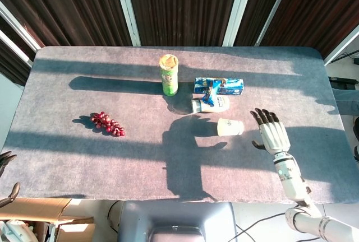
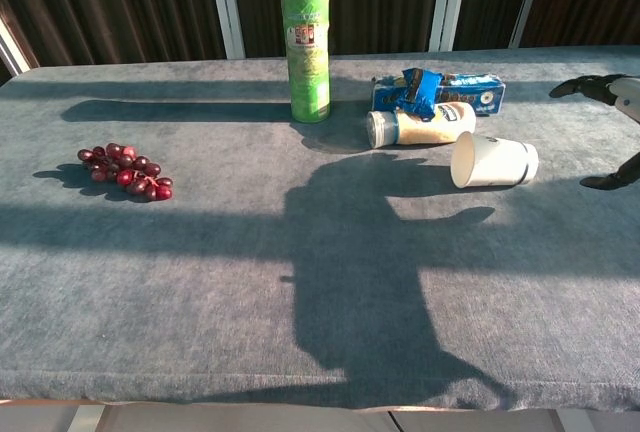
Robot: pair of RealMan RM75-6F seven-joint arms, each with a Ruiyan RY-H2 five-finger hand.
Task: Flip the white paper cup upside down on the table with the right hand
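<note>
The white paper cup (image 1: 230, 127) lies on its side on the surface, just left of the empty, spread right hand (image 1: 270, 133); a clumsy nudge could roll it against the bottle (image 1: 211, 105) beyond.

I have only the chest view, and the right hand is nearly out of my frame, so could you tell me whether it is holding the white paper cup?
Observer: No. In the head view the right hand is apart from the white paper cup, on the cup's right, with a strip of bare table between them.
Operator: Thank you. How do its fingers lie?
Observer: They are spread and stretched out, with nothing in them.
Operator: And the left hand, which I cannot see at all?
Observer: Only dark fingers of the left hand show at the left edge of the head view, off the table's near corner. I cannot tell whether it is open.
</note>
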